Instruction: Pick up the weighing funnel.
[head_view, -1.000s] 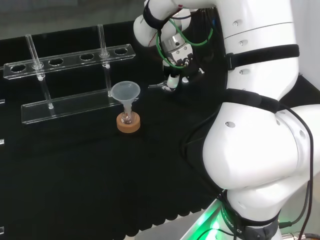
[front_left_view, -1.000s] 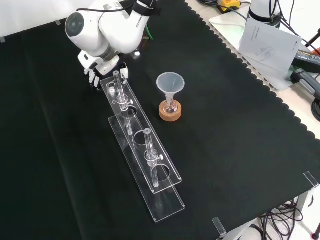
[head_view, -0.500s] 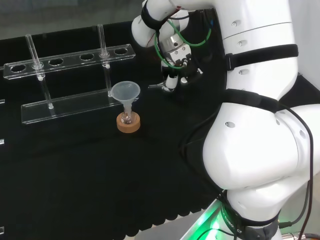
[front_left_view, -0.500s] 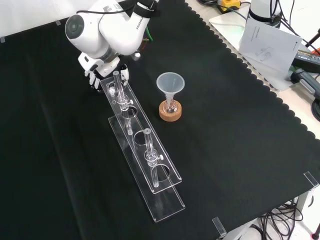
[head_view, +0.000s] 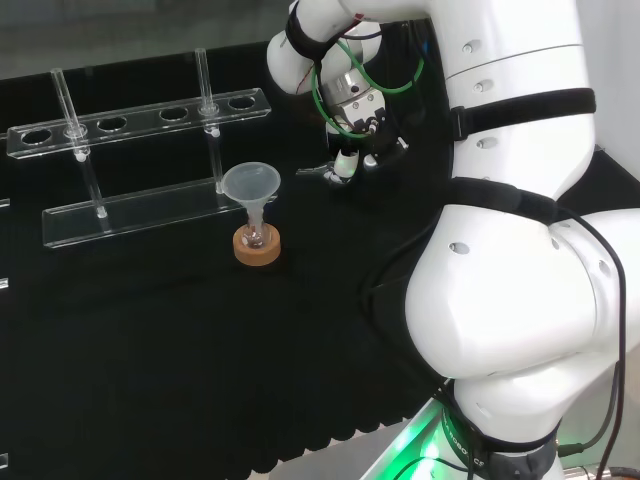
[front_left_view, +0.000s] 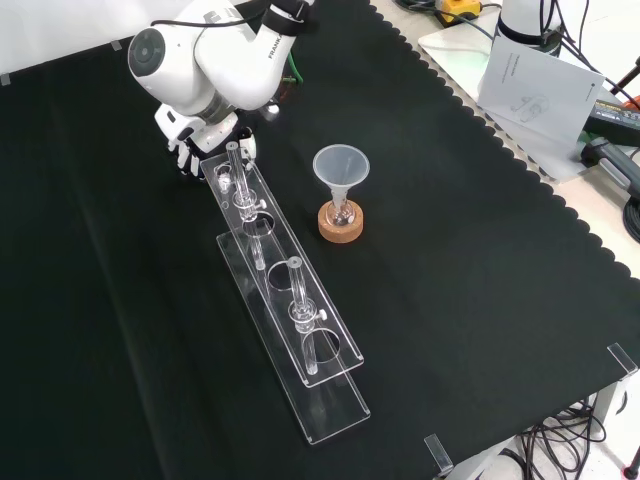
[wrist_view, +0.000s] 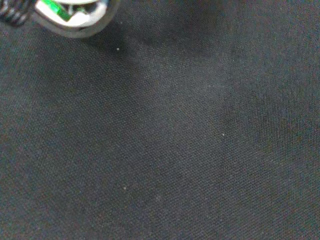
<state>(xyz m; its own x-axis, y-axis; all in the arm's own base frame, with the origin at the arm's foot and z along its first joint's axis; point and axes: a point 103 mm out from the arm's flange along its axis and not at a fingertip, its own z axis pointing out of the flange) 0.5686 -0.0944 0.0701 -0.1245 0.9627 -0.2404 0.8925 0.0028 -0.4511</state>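
Grasping: robot hand (head_view: 344, 158) is meeting the weighing funnel (head_view: 312, 172), which is jutting out at its 9 o'clock in the head view
Grip: showing too little to tell whether clamped or apart
Care: to lift it level and slowly

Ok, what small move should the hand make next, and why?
Probably a slow lift straight up: in the head view a small pale piece, perhaps the weighing funnel, juts from the hand low over the cloth, and the rack stands close beside it.
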